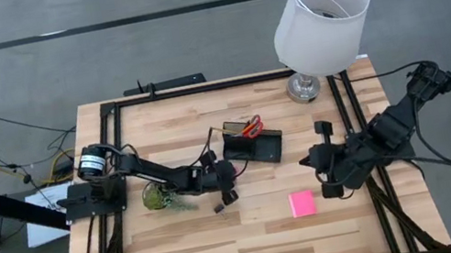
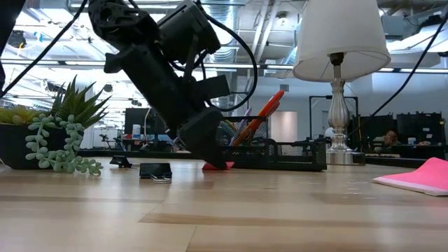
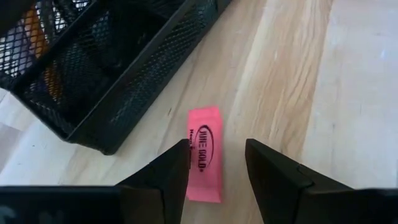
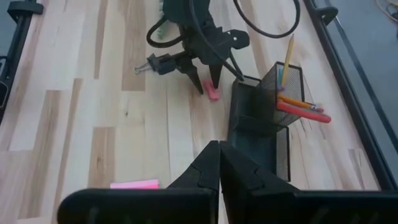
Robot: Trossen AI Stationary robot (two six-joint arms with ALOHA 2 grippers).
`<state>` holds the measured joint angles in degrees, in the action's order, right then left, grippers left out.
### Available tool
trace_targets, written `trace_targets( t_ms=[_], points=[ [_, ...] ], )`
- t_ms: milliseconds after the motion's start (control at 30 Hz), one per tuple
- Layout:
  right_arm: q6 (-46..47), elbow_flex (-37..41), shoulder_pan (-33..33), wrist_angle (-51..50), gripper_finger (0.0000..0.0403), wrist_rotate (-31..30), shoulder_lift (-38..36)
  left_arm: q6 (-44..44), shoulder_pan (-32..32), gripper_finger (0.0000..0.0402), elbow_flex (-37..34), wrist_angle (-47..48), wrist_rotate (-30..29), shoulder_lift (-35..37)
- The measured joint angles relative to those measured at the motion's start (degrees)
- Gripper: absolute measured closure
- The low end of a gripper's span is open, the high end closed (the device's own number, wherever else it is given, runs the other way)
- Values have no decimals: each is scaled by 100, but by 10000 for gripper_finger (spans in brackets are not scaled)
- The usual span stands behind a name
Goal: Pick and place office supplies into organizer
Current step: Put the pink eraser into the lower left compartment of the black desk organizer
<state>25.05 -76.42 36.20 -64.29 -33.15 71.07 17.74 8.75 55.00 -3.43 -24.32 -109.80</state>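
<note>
A small pink eraser (image 3: 205,152) lies flat on the wooden table, just in front of the black mesh organizer (image 3: 93,74). My left gripper (image 3: 217,168) is open, slants down and is low over the table, one finger on each long side of the eraser. Pens and red scissors (image 4: 301,106) stand in the organizer's tall compartment (image 1: 241,133). A pink sticky pad (image 1: 302,203) lies flat toward the near right. My right gripper (image 4: 219,155) is shut, holds nothing and hangs above the table's right side. My left gripper straddles the eraser, coming slanted from the table's left, with the fingers along the eraser's length. One finger (image 3: 168,177) overlaps the eraser's long edge (image 3: 194,168) in the wrist view. Whether it touches the eraser I cannot tell. The eraser lies flat on the table.
A white-shaded lamp (image 1: 318,17) stands at the far right. A small green plant (image 1: 162,196) sits under the left arm. A black clip (image 2: 155,171) lies on the table near the left gripper, on its near-left side. Black rails (image 1: 349,114) frame the tabletop.
</note>
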Motion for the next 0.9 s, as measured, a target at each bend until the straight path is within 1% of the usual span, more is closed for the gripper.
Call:
trace_targets(
  t_ms=[200,333,400,533,667,733,767,800,900],
  points=[
    [-4,0,-38,0,403,2,2,19,-172,252,4,139,16,4],
    [-10,0,-39,0,403,4,2,49,-345,254,4,133,235,7],
    [-10,0,-39,0,403,4,2,53,-412,261,5,131,379,10],
    [-10,0,-39,0,403,4,4,199,-467,297,7,132,570,13],
    [-10,0,-39,0,403,4,4,265,-408,355,6,64,575,11],
    [-10,0,-39,0,403,4,4,285,-308,383,5,35,508,42],
    [-10,0,-39,0,403,7,4,297,-242,389,57,81,400,46],
    [-10,0,-37,0,403,5,4,303,-158,390,141,113,231,68],
    [-10,-1,-39,0,403,4,4,190,60,382,510,254,-577,168]
  ],
)
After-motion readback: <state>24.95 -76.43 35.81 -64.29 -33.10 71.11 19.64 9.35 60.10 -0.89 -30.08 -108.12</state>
